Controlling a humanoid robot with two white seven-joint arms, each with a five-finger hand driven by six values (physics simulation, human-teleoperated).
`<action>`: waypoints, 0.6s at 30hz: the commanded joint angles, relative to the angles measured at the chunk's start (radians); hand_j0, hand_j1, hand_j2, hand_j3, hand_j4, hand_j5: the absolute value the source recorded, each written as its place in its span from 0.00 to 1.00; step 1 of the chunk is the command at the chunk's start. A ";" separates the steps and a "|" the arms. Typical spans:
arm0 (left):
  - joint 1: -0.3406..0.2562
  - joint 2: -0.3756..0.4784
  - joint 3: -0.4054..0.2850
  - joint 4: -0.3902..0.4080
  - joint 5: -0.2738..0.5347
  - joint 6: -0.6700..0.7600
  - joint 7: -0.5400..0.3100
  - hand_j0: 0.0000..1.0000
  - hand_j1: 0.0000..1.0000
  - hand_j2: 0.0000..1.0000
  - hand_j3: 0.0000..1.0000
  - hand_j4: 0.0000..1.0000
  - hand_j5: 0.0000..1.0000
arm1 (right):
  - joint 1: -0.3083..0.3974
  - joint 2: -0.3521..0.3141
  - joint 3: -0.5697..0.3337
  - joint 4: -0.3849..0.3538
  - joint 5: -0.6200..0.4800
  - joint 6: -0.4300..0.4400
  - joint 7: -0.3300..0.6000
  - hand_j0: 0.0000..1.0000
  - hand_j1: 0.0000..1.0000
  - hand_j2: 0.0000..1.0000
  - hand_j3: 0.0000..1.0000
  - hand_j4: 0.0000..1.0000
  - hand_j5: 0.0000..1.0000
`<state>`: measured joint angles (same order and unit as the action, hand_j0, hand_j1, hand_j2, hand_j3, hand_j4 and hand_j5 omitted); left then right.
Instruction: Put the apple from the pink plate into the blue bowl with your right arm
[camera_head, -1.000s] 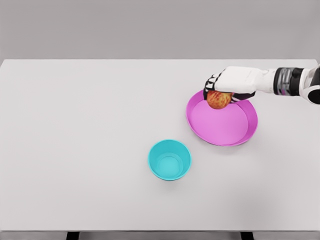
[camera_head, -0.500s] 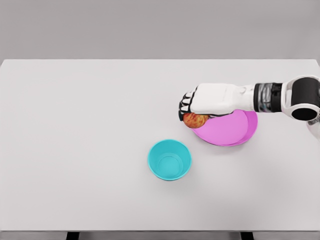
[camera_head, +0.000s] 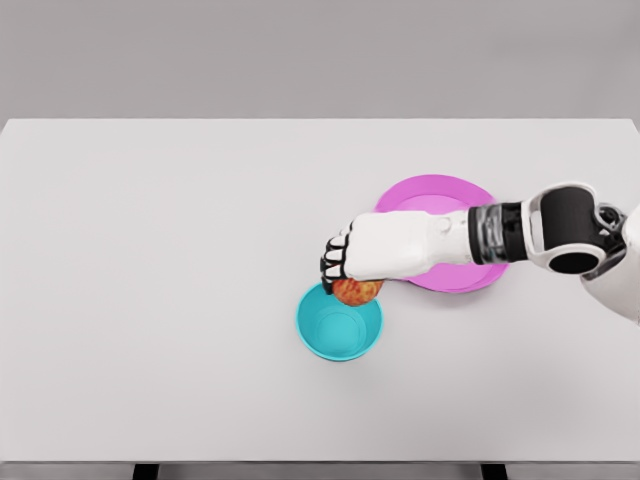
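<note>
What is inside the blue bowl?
The blue bowl looks empty. The right hand holds the apple over its far rim, hiding a bit of that edge.

White surface with two dishes

The broad, flat, matte white surface spans nearly the whole head view, its far edge meeting a grey backdrop. Directly on it rest a small round turquoise-blue bowl, near the middle, and a shallow round pink plate to the right and farther back, the two apart.

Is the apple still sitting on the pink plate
No, the right hand holds the apple over the blue bowl's rim, clear of the pink plate.
</note>
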<state>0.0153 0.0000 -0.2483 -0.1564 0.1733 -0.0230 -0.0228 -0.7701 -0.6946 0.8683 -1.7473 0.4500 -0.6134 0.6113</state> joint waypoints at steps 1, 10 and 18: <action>0.000 0.000 0.000 0.000 0.000 0.000 0.000 1.00 1.00 1.00 1.00 1.00 1.00 | 0.000 0.013 0.017 -0.005 -0.005 0.003 0.000 0.46 0.46 0.46 0.46 0.46 0.46; 0.000 0.000 0.000 0.000 0.000 0.000 0.000 1.00 1.00 1.00 1.00 1.00 1.00 | 0.000 0.041 0.058 0.017 0.007 0.003 0.000 0.47 0.47 0.47 0.47 0.47 0.47; 0.000 0.000 0.001 0.000 0.000 0.000 0.000 1.00 1.00 1.00 1.00 1.00 1.00 | 0.000 0.044 0.086 0.023 0.009 0.003 0.000 0.47 0.47 0.47 0.47 0.47 0.47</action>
<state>0.0153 0.0000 -0.2478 -0.1564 0.1732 -0.0230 -0.0228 -0.7701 -0.6508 0.9457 -1.7272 0.4634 -0.6133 0.6111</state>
